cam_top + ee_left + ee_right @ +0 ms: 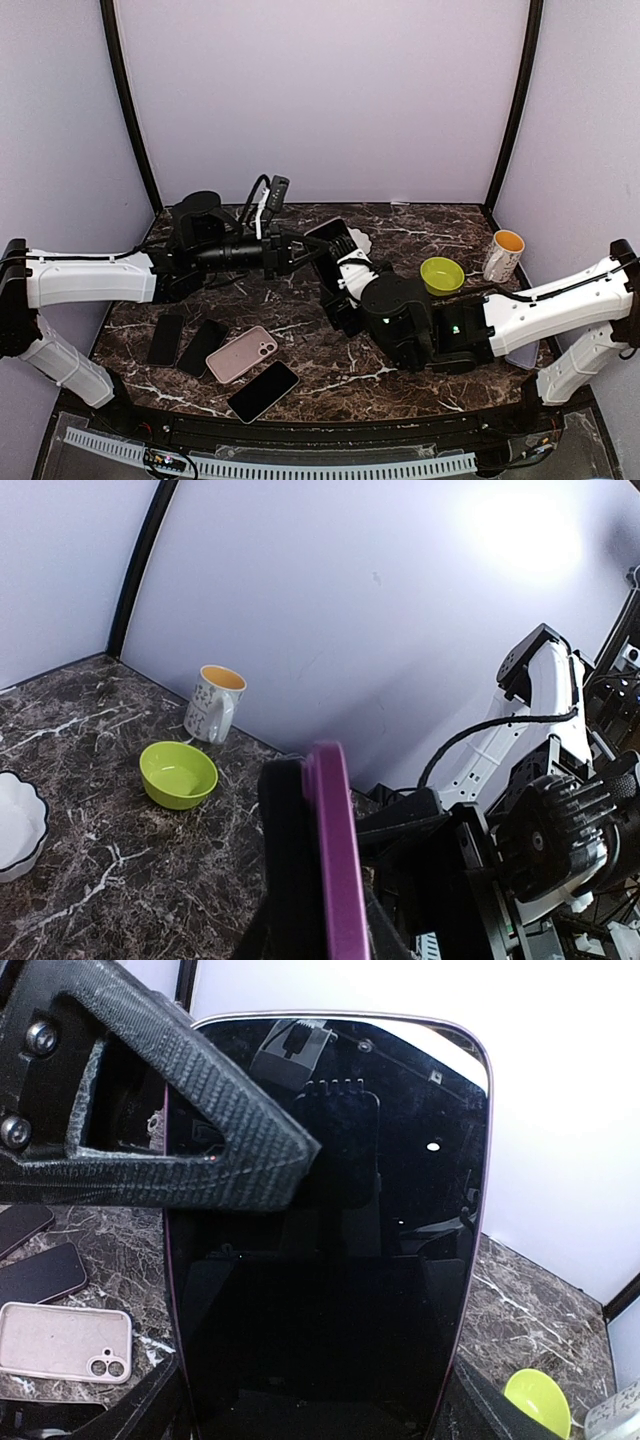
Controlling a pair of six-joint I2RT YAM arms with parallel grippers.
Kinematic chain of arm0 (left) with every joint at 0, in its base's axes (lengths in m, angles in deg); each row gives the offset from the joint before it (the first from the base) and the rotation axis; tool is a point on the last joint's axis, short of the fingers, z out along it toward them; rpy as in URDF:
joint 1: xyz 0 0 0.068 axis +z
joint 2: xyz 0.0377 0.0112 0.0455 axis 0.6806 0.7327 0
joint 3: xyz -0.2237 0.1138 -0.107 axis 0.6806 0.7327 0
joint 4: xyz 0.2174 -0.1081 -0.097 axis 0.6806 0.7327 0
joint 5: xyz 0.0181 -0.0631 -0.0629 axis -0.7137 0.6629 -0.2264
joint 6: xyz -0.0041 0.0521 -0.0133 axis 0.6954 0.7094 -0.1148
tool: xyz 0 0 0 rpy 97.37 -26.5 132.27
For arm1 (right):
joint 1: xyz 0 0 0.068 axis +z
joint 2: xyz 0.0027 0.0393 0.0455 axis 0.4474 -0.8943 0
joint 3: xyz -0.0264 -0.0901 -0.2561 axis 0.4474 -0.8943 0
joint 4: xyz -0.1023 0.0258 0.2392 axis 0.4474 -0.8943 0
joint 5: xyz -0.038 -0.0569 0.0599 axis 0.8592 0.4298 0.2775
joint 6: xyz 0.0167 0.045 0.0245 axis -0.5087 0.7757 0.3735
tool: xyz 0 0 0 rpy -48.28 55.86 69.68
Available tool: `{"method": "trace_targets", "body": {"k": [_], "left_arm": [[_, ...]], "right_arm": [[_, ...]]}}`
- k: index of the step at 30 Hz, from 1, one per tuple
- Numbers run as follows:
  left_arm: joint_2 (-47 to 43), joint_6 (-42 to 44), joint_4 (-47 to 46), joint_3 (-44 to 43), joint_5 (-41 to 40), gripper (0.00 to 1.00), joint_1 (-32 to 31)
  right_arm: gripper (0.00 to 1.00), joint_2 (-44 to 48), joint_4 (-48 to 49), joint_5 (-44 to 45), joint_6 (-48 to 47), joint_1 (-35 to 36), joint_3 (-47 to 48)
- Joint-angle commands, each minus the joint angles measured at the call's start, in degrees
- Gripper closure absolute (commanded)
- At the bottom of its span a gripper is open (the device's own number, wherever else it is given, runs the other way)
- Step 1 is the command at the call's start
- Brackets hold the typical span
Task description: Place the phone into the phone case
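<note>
A phone [330, 237] with a black screen and purple rim [335, 860] is held upright above the middle of the table. My right gripper [320, 1412] is shut on the phone [330, 1260], with a finger against each long side near its lower end. My left gripper [303, 252] comes in from the left and is shut on the phone's upper part. One of its textured fingers [200, 1110] lies across the screen, and in its own view a black finger [288, 860] presses one face. A pink phone case [241, 354] lies open side up near the front left [65, 1341].
Three dark phones lie by the case [165, 339] [202, 345] [263, 391]. A green bowl [442, 274] and a white mug [503, 254] stand at the right. A white scalloped dish [15, 825] sits behind the held phone.
</note>
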Motion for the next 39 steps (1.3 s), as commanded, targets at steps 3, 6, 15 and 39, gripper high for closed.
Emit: {"method": "trace_targets", "body": {"k": [3,6,15,39], "left_arm": [[-0.74,6.04,1.06,0.20,2.25,0.97,-1.07],[-0.48,9.49,1.55,1.24,0.66,1.00,-1.66],[4.24,22.74,0.17,2.63,-9.39,1.00,-6.83],[16.83,32.86,-9.04,7.11,-11.08,1.00,-12.29]], "right_arm": [[0.15,3.97,-1.99,-6.32,5.07,-0.89,0.58],[0.02,6.80,-5.31,-12.31,8.96,-2.82,-1.62],[0.01,17.45,-17.30,-40.90,10.73,-6.29,-5.49],[0.01,15.03,-11.74,-15.46,14.67,-8.64,-7.77]]}}
